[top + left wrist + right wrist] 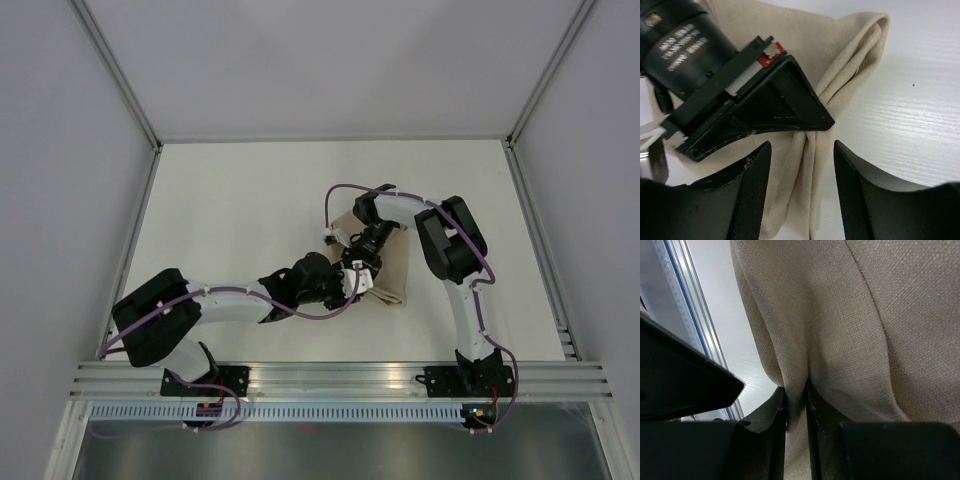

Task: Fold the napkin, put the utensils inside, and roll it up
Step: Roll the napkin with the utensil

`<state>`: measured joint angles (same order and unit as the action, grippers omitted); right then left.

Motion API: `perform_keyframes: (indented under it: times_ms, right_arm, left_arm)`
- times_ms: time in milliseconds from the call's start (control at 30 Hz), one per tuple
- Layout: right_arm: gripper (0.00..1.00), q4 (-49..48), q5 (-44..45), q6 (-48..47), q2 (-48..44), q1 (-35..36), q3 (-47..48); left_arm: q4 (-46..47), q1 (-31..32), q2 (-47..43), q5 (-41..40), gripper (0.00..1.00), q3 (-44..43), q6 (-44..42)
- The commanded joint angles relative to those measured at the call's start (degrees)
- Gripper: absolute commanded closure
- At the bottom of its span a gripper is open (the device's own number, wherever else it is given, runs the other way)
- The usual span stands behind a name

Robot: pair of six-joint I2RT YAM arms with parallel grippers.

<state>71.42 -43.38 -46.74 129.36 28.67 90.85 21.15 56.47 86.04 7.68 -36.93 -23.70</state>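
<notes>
Tightly pinching a fold of the napkin (855, 325) with the right gripper (796, 396); straddling it with the left gripper (801, 152) (spread wide) on the counter (920, 110).

the top camera looks down from high behind the near edge over the whole table (250, 200), while both wrist cameras sit close on the same napkin (840, 60) fold.

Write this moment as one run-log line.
napkin: folded | right gripper: shut on napkin | left gripper: open at napkin edge | utensils: not seen
</notes>
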Motion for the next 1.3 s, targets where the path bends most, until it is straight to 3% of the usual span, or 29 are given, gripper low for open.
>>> perform_keyframes:
  times_ms: [0, 600, 733, 767, 1067, 1167, 1267]
  right_arm:
    - [0.87, -5.59, 9.45, -3.62, 4.41, -0.63, -1.46]
    - [0.88, -4.71, 9.71, -4.5, 5.11, -2.21, -1.38]
    - [0.88, -4.45, 9.71, -4.59, 5.38, -2.3, -1.11]
    - [0.88, -4.53, 9.71, -4.59, 5.29, -2.21, -1.11]
    - [0.83, -4.27, 9.19, -4.32, 4.32, -2.74, -0.59]
    - [0.75, -4.01, 8.75, -4.06, 3.18, -3.09, -0.41]
    - [0.59, -4.01, 7.52, -3.62, 0.47, -4.23, -0.15]
  left_arm:
    - [1.79, 1.54, 2.81, -1.7, 0.41, -2.71, -5.82]
    - [-0.58, 3.56, 14.06, -4.69, 0.43, -7.46, -10.57]
    - [-3.56, 3.56, 15.38, -3.74, 0.55, -8.95, -10.05]
    - [-4.79, 3.56, 15.65, -3.47, 0.63, -9.56, -9.96]
    - [-20.61, 2.86, 20.21, 2.42, 0.95, -18.7, -6.36]
    - [-23.25, 2.25, 20.66, 5.05, 0.98, -20.46, -5.13]
    - [-24.39, 0.75, 20.66, 9.0, 0.98, -21.16, -3.37]
